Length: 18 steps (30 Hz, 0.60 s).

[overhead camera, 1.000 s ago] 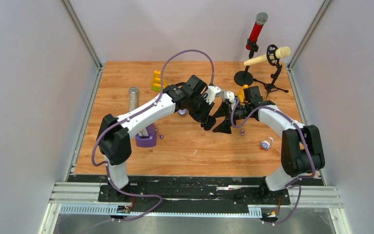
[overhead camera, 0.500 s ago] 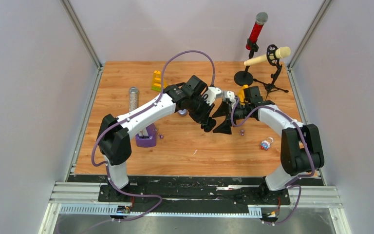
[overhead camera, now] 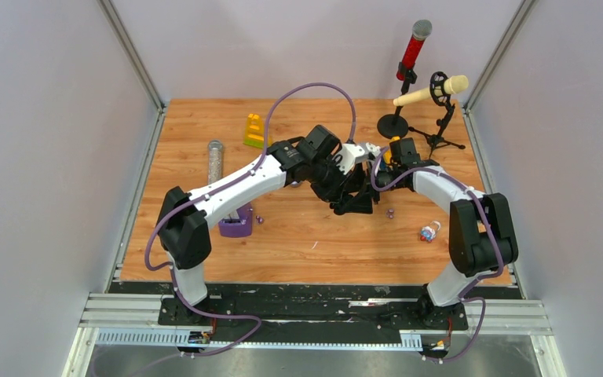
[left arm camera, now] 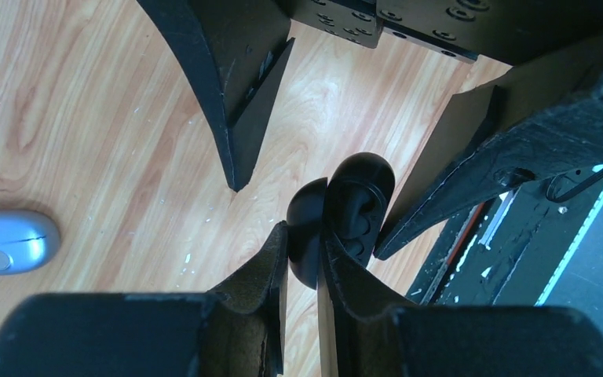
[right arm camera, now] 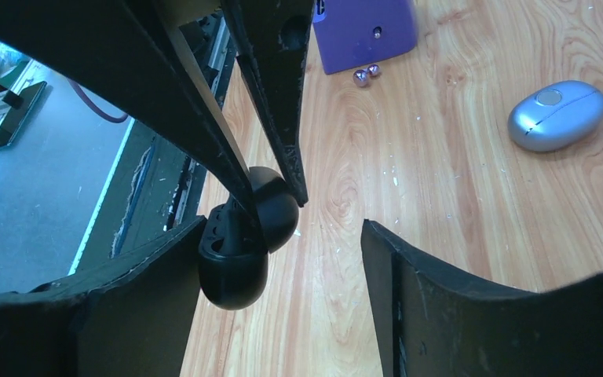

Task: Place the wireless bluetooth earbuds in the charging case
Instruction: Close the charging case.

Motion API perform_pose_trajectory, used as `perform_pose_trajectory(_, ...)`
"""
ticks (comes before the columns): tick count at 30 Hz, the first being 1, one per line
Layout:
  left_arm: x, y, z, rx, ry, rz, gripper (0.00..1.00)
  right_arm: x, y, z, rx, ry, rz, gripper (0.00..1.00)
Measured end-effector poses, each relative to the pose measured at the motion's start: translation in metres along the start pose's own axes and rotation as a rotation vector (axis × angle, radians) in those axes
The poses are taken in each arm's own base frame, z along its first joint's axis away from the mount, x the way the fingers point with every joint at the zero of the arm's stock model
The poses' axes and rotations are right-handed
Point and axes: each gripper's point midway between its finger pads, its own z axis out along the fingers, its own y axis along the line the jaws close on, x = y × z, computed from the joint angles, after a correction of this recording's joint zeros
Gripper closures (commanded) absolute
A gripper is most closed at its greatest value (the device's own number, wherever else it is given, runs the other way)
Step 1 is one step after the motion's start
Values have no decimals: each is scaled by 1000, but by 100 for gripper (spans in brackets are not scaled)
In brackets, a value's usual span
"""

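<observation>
Black charging case (left arm camera: 357, 196) sits pinched in my L claw (left arm camera: 305, 250), fingers shut tight on its lower half, and it looks clear of the bench (left arm camera: 86, 141). Case is hinged open, lid leaning away. Inside I see dark sockets but can't tell if a bud sits in them.

My R claw (right arm camera: 283, 251) stands wide, one finger on each side of the case, not closing on it. One finger looks to touch the case's edge; the other is well apart from it. Both claws meet approx mid-bench in the top view.

Two tiny purple earbuds (right arm camera: 366, 72) lie on the wood, touching each other, just beside a purple block (right arm camera: 361, 27). Two more purple buds lie together nr my R arm. Black buds: can't pick them out.

Silver case (right arm camera: 556, 115), pebble-shaped, lies shut on the bench, apart from the black one. Farther off: small white, blue and red trinket on the R side, mesh cylinder (overhead camera: 215, 157) and yellow toy (overhead camera: 254, 129) on the L, red mic (overhead camera: 413, 49) and cream mic (overhead camera: 432, 90) at the far R corner.
</observation>
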Motion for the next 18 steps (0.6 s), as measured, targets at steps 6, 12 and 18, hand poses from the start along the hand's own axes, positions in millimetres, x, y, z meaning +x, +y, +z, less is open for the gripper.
perform_pose_trajectory(6,-1,0,0,0,-2,3,80,0,0,0,1,1,0,20)
perform_pose_trajectory(12,0,-2,0,12,-1,2,80,4,-1,-2,11,13,-14,18)
perform_pose_trajectory(18,0,-3,0,22,-3,2,80,8,0,-4,19,31,-20,20)
